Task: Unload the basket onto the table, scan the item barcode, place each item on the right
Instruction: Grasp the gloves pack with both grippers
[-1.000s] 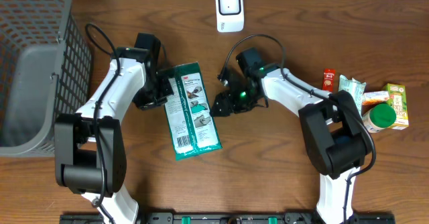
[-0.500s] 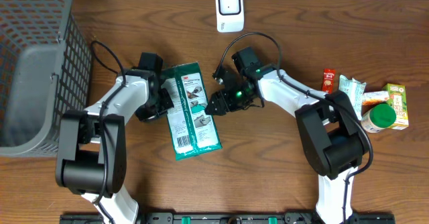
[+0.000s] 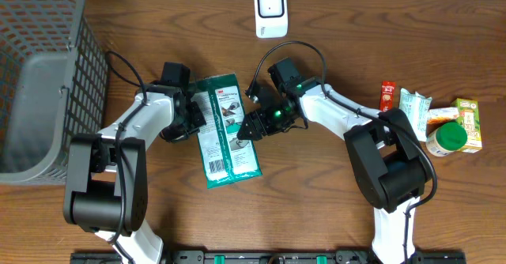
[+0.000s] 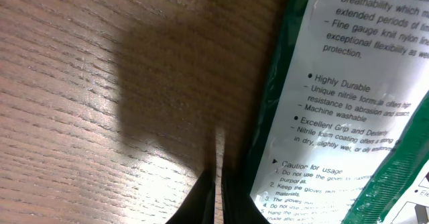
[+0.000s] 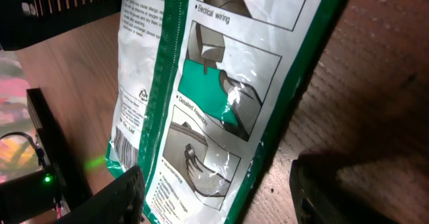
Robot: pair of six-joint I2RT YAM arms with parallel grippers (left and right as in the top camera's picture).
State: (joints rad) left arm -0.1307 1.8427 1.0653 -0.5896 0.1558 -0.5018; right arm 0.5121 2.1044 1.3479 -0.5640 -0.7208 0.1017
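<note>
Right pincer (image 3: 247, 130) has slid onto the glove packet (image 3: 229, 157), jaws apart; left pincer (image 4: 214, 197) closed beside it.

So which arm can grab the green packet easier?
Right, probably. The right gripper is open, straddling the edge of the green packet; the left gripper is shut beside it.

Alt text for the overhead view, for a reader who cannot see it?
A green-and-white glove package lies flat on a wooden table between two robot arms, the shut left gripper at its left edge, the open right gripper at its right edge. A white scanner sits beyond it, a grey basket to the left, small groceries to the right.
</note>
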